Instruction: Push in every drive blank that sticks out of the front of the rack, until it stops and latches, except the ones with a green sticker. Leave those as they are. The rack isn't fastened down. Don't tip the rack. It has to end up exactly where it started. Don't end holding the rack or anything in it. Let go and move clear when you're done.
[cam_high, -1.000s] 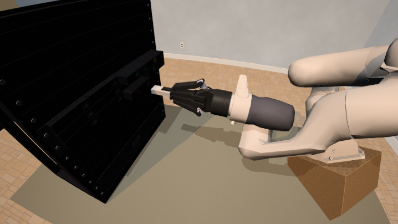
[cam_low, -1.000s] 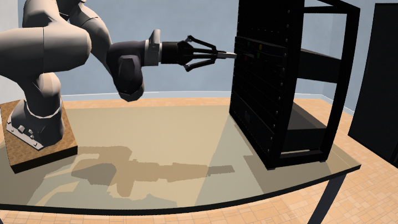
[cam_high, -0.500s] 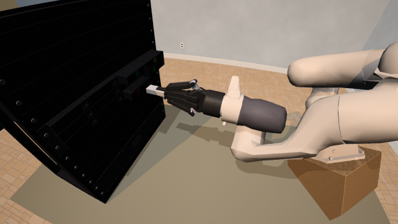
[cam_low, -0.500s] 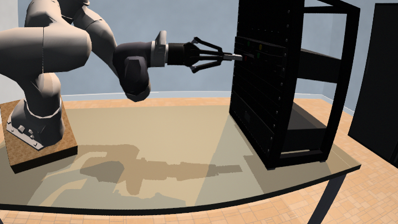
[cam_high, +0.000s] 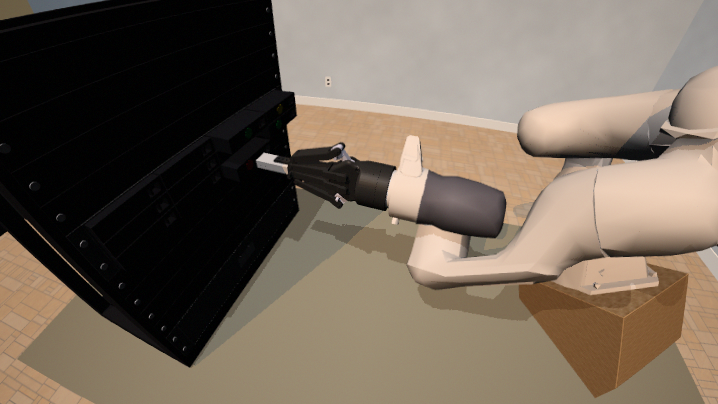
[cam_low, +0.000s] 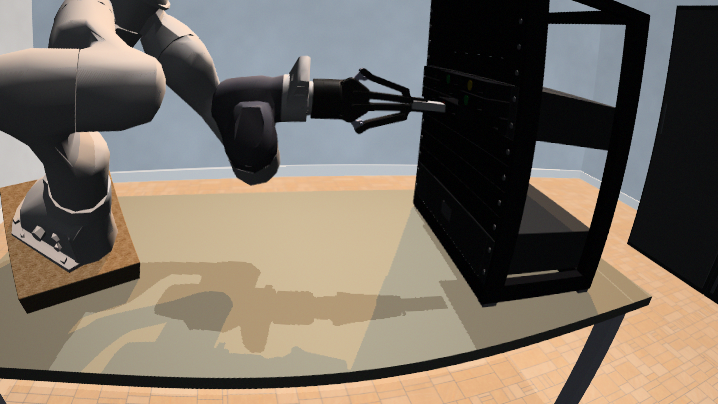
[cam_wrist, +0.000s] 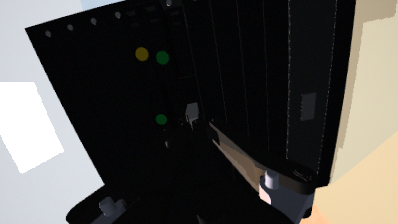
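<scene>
The black rack (cam_high: 125, 75) (cam_low: 527, 50) (cam_wrist: 75, 80) stands upright on the table. Several drive blanks stick out of its front near the top. One carries a yellow sticker (cam_high: 279, 108) (cam_low: 469, 84) (cam_wrist: 142, 53). Two carry green stickers, the upper one (cam_high: 278, 123) (cam_low: 447, 78) (cam_wrist: 162, 57) and the lower one (cam_high: 247, 132) (cam_low: 465, 99) (cam_wrist: 160, 119). A lower blank with a red sticker (cam_high: 249, 164) also sticks out. My gripper (cam_high: 261, 161) (cam_low: 440, 106) (cam_wrist: 194, 111) is shut and empty. It is level, and its fingertips touch the front of the red-sticker blank.
The table (cam_high: 351, 326) (cam_low: 301, 226) has a curved front edge. The arm's base stands on a wooden block (cam_high: 602, 331) (cam_low: 50, 281). A second black cabinet (cam_low: 692, 150) stands on the floor beyond the table's right end.
</scene>
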